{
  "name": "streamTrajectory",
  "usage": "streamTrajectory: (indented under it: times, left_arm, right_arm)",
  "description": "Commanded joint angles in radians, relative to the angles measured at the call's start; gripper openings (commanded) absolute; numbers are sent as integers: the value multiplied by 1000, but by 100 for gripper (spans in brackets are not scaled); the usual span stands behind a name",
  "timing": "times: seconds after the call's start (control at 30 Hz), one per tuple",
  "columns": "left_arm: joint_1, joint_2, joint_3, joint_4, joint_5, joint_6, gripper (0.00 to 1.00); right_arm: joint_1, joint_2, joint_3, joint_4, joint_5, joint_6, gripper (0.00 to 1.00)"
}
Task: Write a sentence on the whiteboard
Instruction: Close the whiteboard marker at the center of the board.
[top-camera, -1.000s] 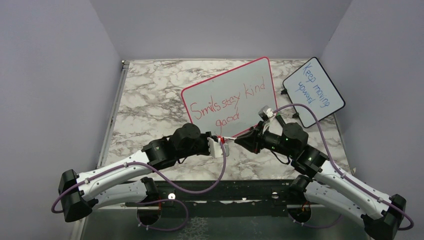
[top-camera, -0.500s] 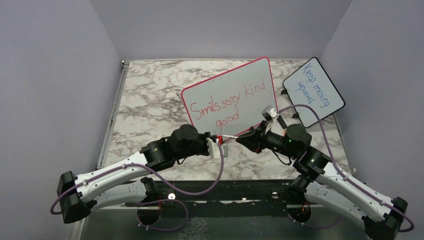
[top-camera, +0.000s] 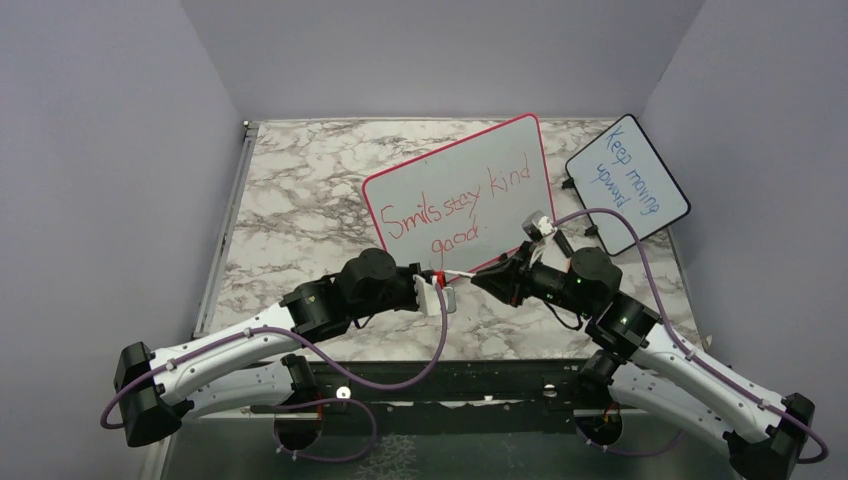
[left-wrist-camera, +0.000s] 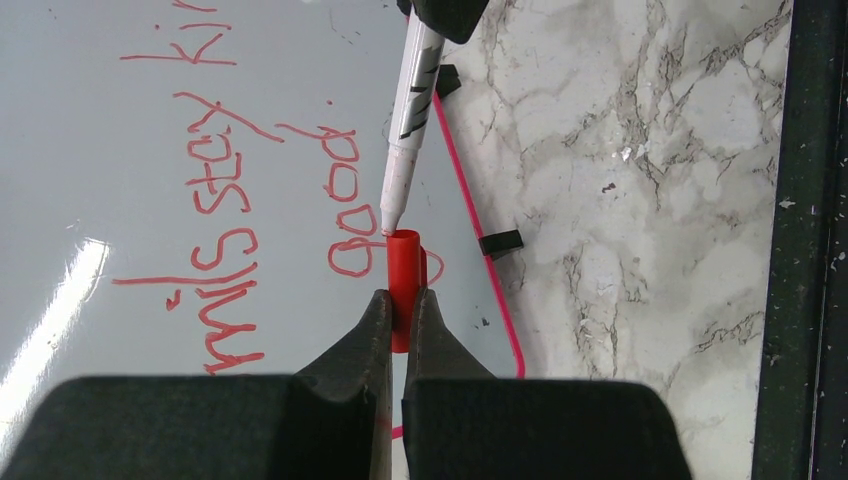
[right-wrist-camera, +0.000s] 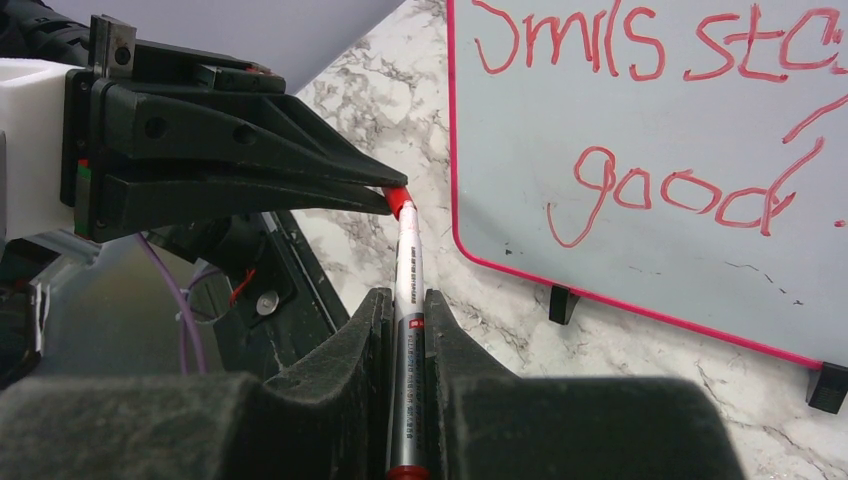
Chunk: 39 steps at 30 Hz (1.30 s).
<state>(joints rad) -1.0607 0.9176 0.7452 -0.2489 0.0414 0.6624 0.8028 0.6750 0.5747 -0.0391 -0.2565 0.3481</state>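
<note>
Marble-patterned tabletop (top-camera: 300, 200) fills the work area, enclosed by plain lavender walls (top-camera: 100, 150) on three sides.

1. Board position. The whiteboard (top-camera: 455, 170), with a red-pink frame and rounded corners, sits right of centre on the table and is turned at an angle to the table edges. Small black feet (right-wrist-camera: 563, 303) project from its lower frame edge onto the marble. The sentence (top-camera: 440, 210) is written in red marker in two lines: "Smils stay kind" above and "good" below. A smaller black-framed board (top-camera: 627, 185) with blue handwriting lies to the right, apart from the whiteboard.

2. Left arm. The left gripper (left-wrist-camera: 400, 300) is clamped on a red cap (left-wrist-camera: 402, 265), its two fingers pressed against the sides of the cap. The open end of the cap points away from the wrist, above the lower frame edge of the whiteboard near the word "good".

3. Right arm. The right gripper (right-wrist-camera: 405, 300) is closed around the barrel of a white marker (right-wrist-camera: 408, 270), which projects forward between the fingers.

4. Alignment. Both grippers face each other just in front of the whiteboard. The marker tip meets the open end of the cap; whether it has entered cannot be told.

5. Cabling. A purple cable (top-camera: 440, 345) loops from each wrist.
</note>
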Motion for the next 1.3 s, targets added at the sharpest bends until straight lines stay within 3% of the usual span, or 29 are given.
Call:
streamTrajectory:
  times: [0.0, 0.33, 1.27]
  left_arm:
    - [-4, 6, 0, 34, 2, -19, 0]
    - [-4, 22, 5, 33, -33, -45, 0]
    - [-4, -8, 5, 58, 43, -37, 0]
  right_arm:
    - [-4, -11, 5, -3, 11, -3, 1]
    - [-4, -28, -11, -3, 15, 5, 1]
    - [-4, 13, -18, 8, 0, 13, 1]
